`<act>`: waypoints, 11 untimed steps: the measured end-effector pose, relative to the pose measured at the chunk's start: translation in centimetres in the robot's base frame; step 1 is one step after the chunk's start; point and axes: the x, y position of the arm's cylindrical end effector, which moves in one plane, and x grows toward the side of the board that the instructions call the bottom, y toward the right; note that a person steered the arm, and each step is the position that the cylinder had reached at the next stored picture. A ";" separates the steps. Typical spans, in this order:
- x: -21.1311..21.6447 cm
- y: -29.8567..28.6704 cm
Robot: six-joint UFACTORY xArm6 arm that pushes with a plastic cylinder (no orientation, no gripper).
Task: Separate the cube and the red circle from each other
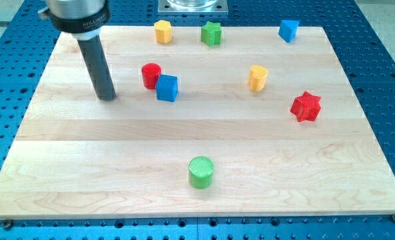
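Note:
The red circle (150, 75), a short red cylinder, stands left of the board's middle, toward the view's top. The blue cube (167, 87) touches it on its lower right side. My tip (106, 97) rests on the board to the left of both, about a block's width from the red circle and slightly lower than it. The dark rod rises from the tip to the view's top left.
A wooden board (84, 167) lies on a blue perforated table. Along its top edge sit a yellow block (162, 31), a green star (211, 33) and a blue block (288, 30). A yellow block (257, 77), a red star (306, 106) and a green cylinder (200, 172) lie elsewhere.

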 end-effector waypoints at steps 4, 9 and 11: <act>-0.6 5.1; -4.6 5.4; -6.5 7.0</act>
